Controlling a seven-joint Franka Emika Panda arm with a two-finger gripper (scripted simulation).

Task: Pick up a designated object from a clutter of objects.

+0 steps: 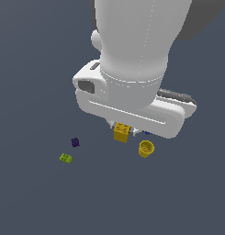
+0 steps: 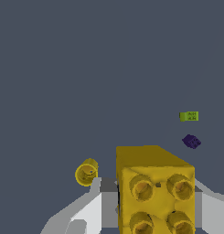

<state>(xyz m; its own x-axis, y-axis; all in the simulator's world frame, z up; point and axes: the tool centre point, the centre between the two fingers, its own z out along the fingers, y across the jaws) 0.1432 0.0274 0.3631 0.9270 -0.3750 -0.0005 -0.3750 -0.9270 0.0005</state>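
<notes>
Dark grey table (image 1: 31,193), plain, no walls seen. Exterior view: white arm fills upper frame, pincer (image 1: 123,129) mostly hidden under hand, yellow brick (image 1: 121,132) hanging beneath it, apparently lifted off table. Yellow cup (image 1: 146,148) just beside; purple piece (image 1: 75,142), green brick (image 1: 66,158) well apart toward exterior view's left. Wrist view: brick (image 2: 154,192) studs toward camera, clamped between white fingers (image 2: 93,210), jaws closed on its sides. Cup (image 2: 87,172), purple piece (image 2: 191,141), green brick (image 2: 189,116) left on table. Grasp looks secure, pick likely nearly done.

Bulky white Panda arm (image 1: 132,41) filling upper centre, wrist pointing down, pale grey fingers (image 2: 93,208) clamped on small yellow-orange studded brick (image 1: 121,132).
</notes>
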